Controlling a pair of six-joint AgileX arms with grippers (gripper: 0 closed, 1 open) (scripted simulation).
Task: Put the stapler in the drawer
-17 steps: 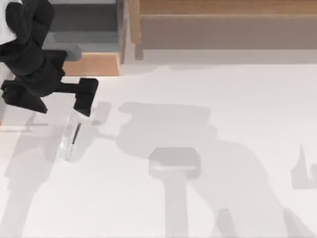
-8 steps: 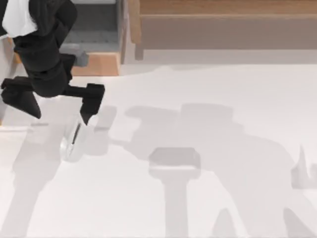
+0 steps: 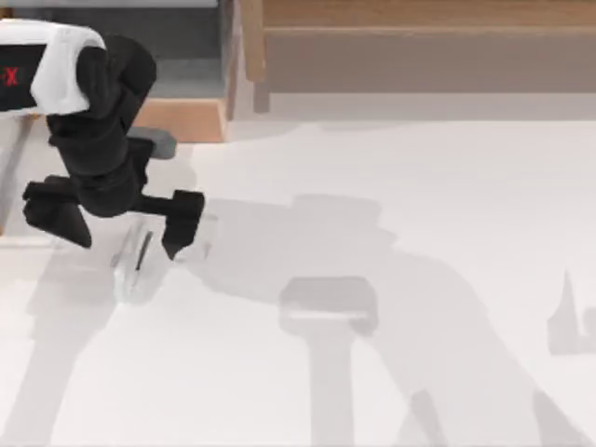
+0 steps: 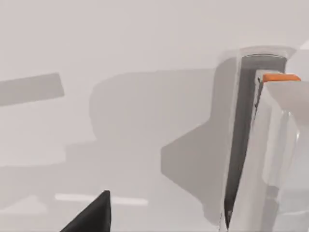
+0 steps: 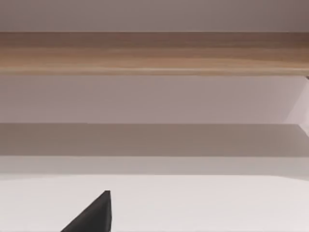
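Note:
The small white stapler (image 3: 131, 267) lies on the white table at the left, its dark slit facing up. My left gripper (image 3: 128, 244) hangs open right over the stapler's far end, one black finger on either side of it and neither touching. In the left wrist view the stapler (image 4: 251, 145) runs lengthwise close by, with an orange tab at its far tip, and one black fingertip (image 4: 94, 215) shows at the frame's edge. The drawer (image 3: 182, 42) stands open at the back left, grey inside, its tan front panel (image 3: 191, 119) facing the table. My right arm is parked off to the right.
A long wooden shelf (image 3: 419, 47) runs along the back from the drawer to the right edge, and it appears close up as the wooden shelf (image 5: 154, 53) in the right wrist view. A small grey part of my left gripper juts out beside the drawer's front.
My left arm has swung away from the drawer toward the table's front. Its open fingers, which stood behind the stapler, now straddle its far end. The stapler has not moved.

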